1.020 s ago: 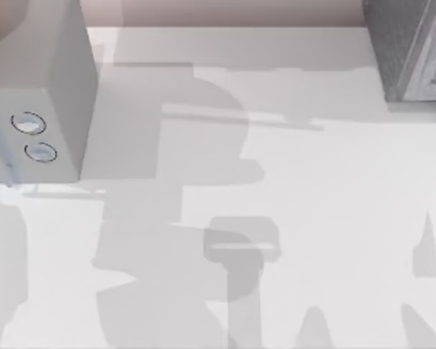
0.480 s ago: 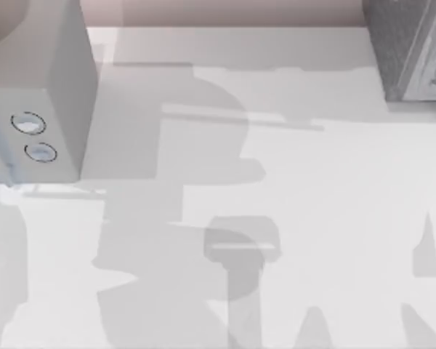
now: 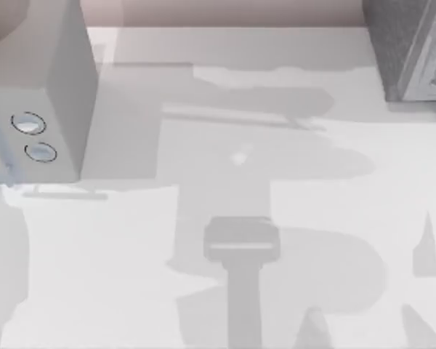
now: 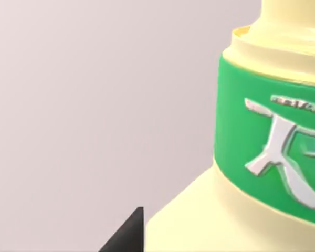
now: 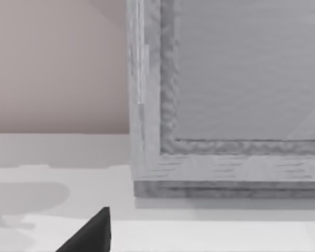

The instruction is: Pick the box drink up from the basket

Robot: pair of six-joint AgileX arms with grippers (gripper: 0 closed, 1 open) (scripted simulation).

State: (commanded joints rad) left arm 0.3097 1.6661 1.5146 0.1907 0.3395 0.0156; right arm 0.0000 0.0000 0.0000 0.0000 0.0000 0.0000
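The box drink (image 4: 262, 157) sits very near in the left wrist view: pale yellow body, a green band with a silver mark, and a plain pinkish wall behind it. One black fingertip (image 4: 127, 237) of my left gripper rests against its lower edge, so the gripper looks shut on it. The basket (image 3: 403, 51) is a grey, rough-walled container at the table's far right corner. The right wrist view faces the basket's rim and wall (image 5: 147, 105) from close by. One black fingertip (image 5: 92, 233) of my right gripper shows there, pointing at the table in front of the basket.
A grey box (image 3: 54, 87) with two round rings on its face stands at the far left of the white table (image 3: 131, 291). Broad arm shadows lie across the table's middle and right. A pinkish wall runs along the far edge.
The large shadows on the table have swung from the left and middle toward the right. The grey box and the basket have stayed put.
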